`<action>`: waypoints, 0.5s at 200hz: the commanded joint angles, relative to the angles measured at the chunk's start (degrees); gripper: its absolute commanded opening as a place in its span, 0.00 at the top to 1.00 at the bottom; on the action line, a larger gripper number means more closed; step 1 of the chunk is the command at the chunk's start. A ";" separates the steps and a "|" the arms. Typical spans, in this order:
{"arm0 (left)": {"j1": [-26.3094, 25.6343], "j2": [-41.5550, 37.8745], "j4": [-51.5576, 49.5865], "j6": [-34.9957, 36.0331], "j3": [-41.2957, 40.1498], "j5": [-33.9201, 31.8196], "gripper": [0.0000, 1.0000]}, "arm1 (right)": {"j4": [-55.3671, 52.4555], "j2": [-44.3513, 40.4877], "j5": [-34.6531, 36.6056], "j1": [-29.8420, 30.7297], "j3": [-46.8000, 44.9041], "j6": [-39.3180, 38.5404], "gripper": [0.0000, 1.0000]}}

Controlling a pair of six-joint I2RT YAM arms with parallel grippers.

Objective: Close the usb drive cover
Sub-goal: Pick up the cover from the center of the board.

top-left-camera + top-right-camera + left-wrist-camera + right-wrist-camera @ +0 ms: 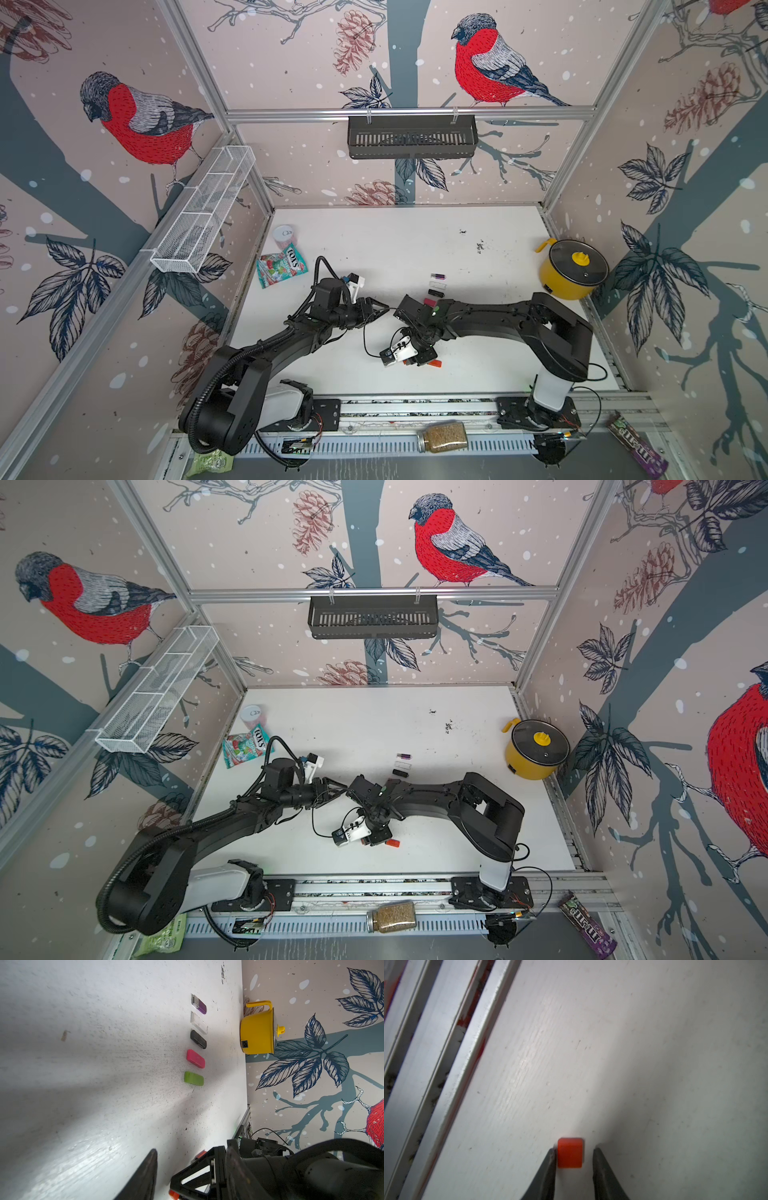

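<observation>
Though perhaps dirt-flecked, white table [395, 249] amid bird-print walls [498, 166]

The table top [654, 1043] looks like white-painted wood, with a fine grain that catches a soft sheen and dark scuffs peppered across it. The rail [452, 1059] along its edge is bare, scratched metal. The orange cap [570, 1153] is smooth matt plastic, as are the pink drive [195, 1058] and green drive [193, 1078]; the purple drive [200, 1005] is glossier with a clear cap, and the yellow pot [257, 1028] has a smooth, shiny shell.
</observation>
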 commanded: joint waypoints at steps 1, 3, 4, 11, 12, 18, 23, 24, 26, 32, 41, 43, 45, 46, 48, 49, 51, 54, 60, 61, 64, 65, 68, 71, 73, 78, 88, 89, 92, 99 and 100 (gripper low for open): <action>0.06 -0.29 1.84 0.10 -0.03 -0.09 0.47 | -2.69 1.20 2.51 -0.28 0.30 0.20 0.70; 0.06 -0.32 1.85 0.14 -0.02 -0.09 0.47 | -2.80 1.25 2.48 -0.29 0.34 0.27 0.70; 0.06 -0.28 1.85 0.10 -0.02 -0.09 0.47 | -2.85 1.25 2.47 -0.34 0.39 0.28 0.70; 0.06 -0.41 1.81 0.11 -0.03 -0.09 0.47 | -3.05 1.52 2.42 -0.30 0.69 0.25 0.70; 0.06 -0.42 1.79 0.13 -0.07 -0.13 0.47 | -3.11 1.52 2.40 -0.34 0.74 0.22 0.70; 0.06 -0.41 1.73 0.15 -0.02 -0.17 0.47 | -3.25 1.64 2.30 -0.39 0.87 0.23 0.71; 0.06 -0.47 1.60 0.15 -0.02 -0.18 0.47 | -3.37 1.76 2.29 -0.39 0.95 0.21 0.71; 0.06 -0.45 1.64 0.10 -0.07 -0.18 0.47 | -3.35 1.78 2.25 -0.39 0.96 0.20 0.71; 0.06 -0.49 1.63 0.14 -0.05 -0.18 0.47 | -3.34 1.81 2.21 -0.39 0.96 0.31 0.72; 0.06 -0.50 1.61 0.08 -0.09 -0.25 0.47 | -3.35 1.83 2.11 -0.50 0.96 0.37 0.73; 0.06 -0.56 1.58 0.11 -0.12 -0.26 0.47 | -3.26 1.82 2.11 -0.51 0.96 0.46 0.73; 0.06 -0.59 1.61 0.09 -0.11 -0.26 0.47 | -3.25 1.84 2.07 -0.48 0.92 0.53 0.73; 0.06 -0.59 1.64 0.11 -0.11 -0.26 0.47 | -3.25 1.73 2.10 -0.50 0.89 0.54 0.74; 0.06 -0.55 1.62 0.13 -0.11 -0.26 0.47 | -3.25 1.72 2.11 -0.49 0.88 0.55 0.74; 0.06 -0.56 1.60 0.14 -0.11 -0.24 0.47 | -3.18 1.75 2.11 -0.52 0.88 0.53 0.74; 0.02 -0.58 1.60 0.15 -0.11 -0.25 0.47 | -3.17 1.68 2.11 -0.54 0.88 0.54 0.74; 0.05 -0.59 1.62 0.15 -0.11 -0.26 0.47 | -3.17 1.69 2.11 -0.56 0.88 0.57 0.74; 0.01 -0.55 1.62 0.15 -0.13 -0.26 0.47 | -3.17 1.62 2.11 -0.55 0.83 0.56 0.74; 0.06 -0.55 1.67 0.15 -0.11 -0.26 0.47 | -2.96 1.53 2.12 -0.55 0.71 0.58 0.75; 0.06 -0.57 1.63 0.15 -0.11 -0.26 0.47 | -2.97 1.48 2.12 -0.51 0.66 0.56 0.75; 0.06 -0.59 1.65 0.14 -0.11 -0.26 0.47 | -2.96 1.45 2.14 -0.53 0.63 0.60 0.76; 0.06 -0.55 1.62 0.14 -0.11 -0.26 0.47 | -2.93 1.44 2.12 -0.50 0.57 0.58 0.76; 0.06 -0.55 1.64 0.10 -0.11 -0.26 0.47 | -2.83 1.39 2.11 -0.51 0.49 0.56 0.76; 0.06 -0.59 1.60 0.11 -0.11 -0.26 0.47 | -2.63 1.27 2.16 -0.53 0.32 0.56 0.76; 0.04 -0.64 1.59 0.09 -0.11 -0.22 0.47 | -2.59 1.22 2.14 -0.50 0.29 0.56 0.76; 0.06 -0.68 1.67 0.12 -0.12 -0.26 0.47 | -2.34 0.99 2.11 -0.58 0.06 0.68 0.76; 0.05 -0.68 1.62 0.14 -0.11 -0.26 0.47 | -1.81 0.64 2.04 -0.65 -0.35 0.85 0.77; 0.06 -0.68 1.61 0.10 -0.11 -0.26 0.47 | -1.79 0.60 1.99 -0.65 -0.35 0.88 0.77; 0.06 -0.68 1.65 0.10 -0.11 -0.26 0.47 | -1.62 0.45 1.96 -0.78 -0.56 0.99 0.77; 0.06 -0.57 1.61 0.09 -0.12 -0.26 0.47 | -1.42 0.17 1.78 -0.93 -0.74 1.16 0.78; 0.06 -0.58 1.65 0.07 -0.11 -0.26 0.47 | -1.37 0.14 1.77 -0.92 -0.77 1.21 0.78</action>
